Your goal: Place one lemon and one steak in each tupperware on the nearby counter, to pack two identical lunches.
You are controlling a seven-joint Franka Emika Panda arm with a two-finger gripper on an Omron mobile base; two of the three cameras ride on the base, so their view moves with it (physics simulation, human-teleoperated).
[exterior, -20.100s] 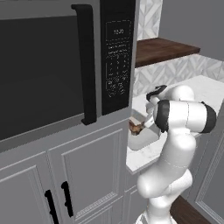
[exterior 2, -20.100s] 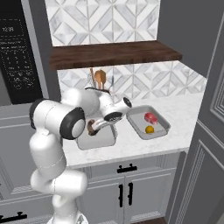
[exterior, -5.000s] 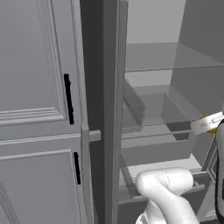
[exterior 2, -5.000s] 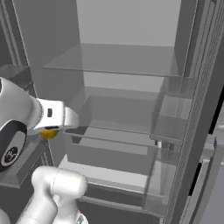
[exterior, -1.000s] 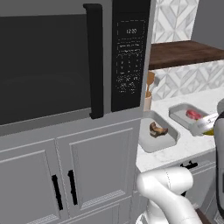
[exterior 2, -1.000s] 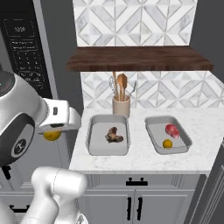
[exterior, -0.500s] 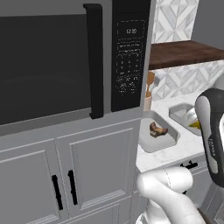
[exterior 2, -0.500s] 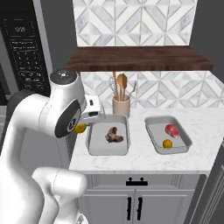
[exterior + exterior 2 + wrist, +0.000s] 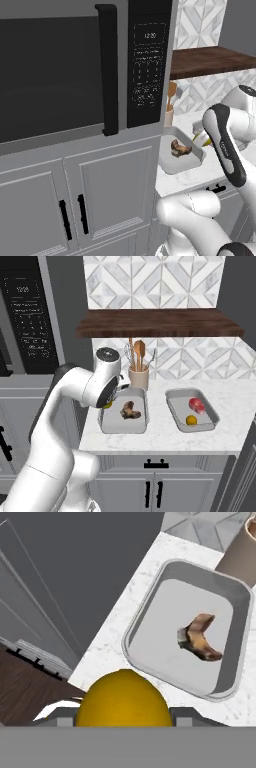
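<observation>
Now: end effector (image 9: 122, 719) clamped on lemon (image 9: 122, 701) | above counter (image 9: 107, 649) beside near tupperware (image 9: 142, 619) holding steak (image 9: 199, 638)

- The white arm rises from its base, bends at a dark-jointed elbow and reaches forward and down.
- The gripper (image 9: 108, 402) points downward, partly hidden behind the forearm in the right base view.
- Its jaws are closed around a yellow lemon (image 9: 121, 699), held between them.
</observation>
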